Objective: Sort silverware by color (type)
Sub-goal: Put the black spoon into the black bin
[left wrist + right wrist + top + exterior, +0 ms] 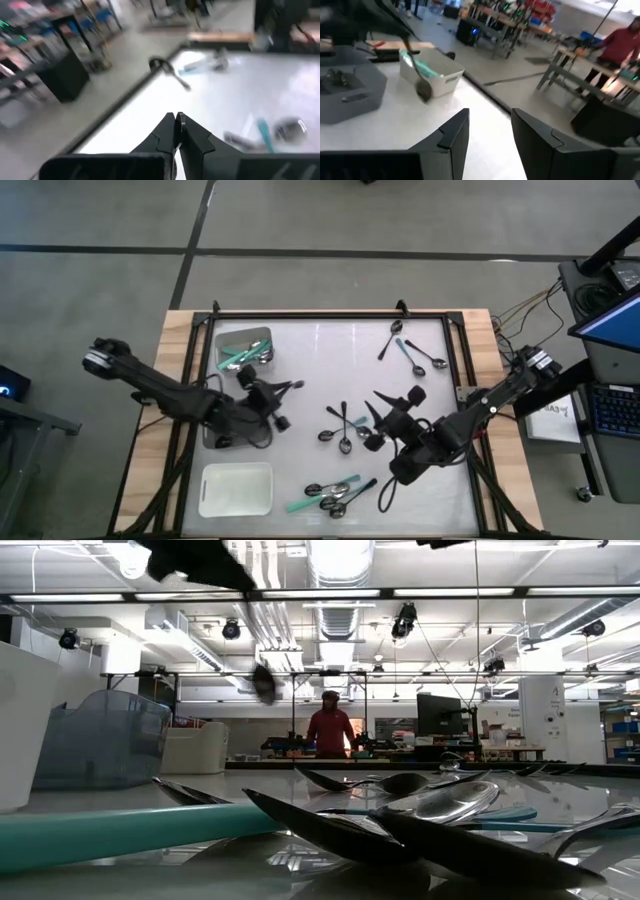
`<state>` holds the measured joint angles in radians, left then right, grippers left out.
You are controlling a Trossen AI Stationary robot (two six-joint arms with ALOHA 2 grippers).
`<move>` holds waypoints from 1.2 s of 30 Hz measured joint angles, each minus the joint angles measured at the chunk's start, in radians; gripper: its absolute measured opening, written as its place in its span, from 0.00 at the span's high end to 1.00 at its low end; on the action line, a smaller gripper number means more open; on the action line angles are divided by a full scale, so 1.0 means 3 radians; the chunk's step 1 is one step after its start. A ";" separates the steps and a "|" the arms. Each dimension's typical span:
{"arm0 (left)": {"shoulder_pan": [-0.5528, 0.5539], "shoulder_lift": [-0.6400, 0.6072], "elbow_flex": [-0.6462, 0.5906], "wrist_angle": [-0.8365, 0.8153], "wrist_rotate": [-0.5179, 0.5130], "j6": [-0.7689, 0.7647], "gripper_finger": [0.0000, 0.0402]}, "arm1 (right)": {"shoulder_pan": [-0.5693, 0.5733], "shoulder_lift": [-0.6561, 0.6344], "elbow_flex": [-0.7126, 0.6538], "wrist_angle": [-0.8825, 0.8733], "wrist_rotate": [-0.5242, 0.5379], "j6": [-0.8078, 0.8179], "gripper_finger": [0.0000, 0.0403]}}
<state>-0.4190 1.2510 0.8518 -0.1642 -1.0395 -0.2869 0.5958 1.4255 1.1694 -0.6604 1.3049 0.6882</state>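
Spoons lie in three loose groups on the white table: far right (410, 352), centre (343, 430) and near edge (335, 493). A grey tray (262, 332) at the far left holds teal-handled spoons (422, 67). My left gripper (275, 388) (176, 120) is shut over the table's left half, and a black-handled spoon (415, 65) hangs from it. My right gripper (395, 402) (490, 117) stands open above the centre group, facing the grey tray, with nothing between its fingers. My left gripper holds the black-handled spoon by its handle (402, 35); the exact place of contact is hidden by the gripper itself. The spoon slants down below the fingers, bowl (423, 91) lowest, lifted clear of the table.
A second grey tray (212, 442) lies under my left arm and a white tray (237, 488) sits at the near left. Dark rails frame the table (330, 315). A person in red (330, 728) stands in the room beyond.
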 joint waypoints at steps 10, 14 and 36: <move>-0.0070 -0.0474 0.0916 -0.2797 0.1281 -0.1163 1.00 | -0.0022 -0.0009 -0.0004 -0.0102 -0.0189 0.0092 0.65; 0.0017 -0.0428 0.1269 -0.3492 0.1874 -0.1383 1.00 | -0.0047 -0.0008 -0.0004 -0.0103 -0.0188 0.0146 0.65; 0.0030 0.0227 0.0934 -0.3890 0.2906 -0.1471 1.00 | -0.0052 -0.0004 -0.0039 -0.0130 -0.0454 0.0246 0.68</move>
<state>-0.4099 1.3193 1.1318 -1.3312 -0.1679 -0.7283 0.5800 1.4242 1.1576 -0.6995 1.1687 0.7620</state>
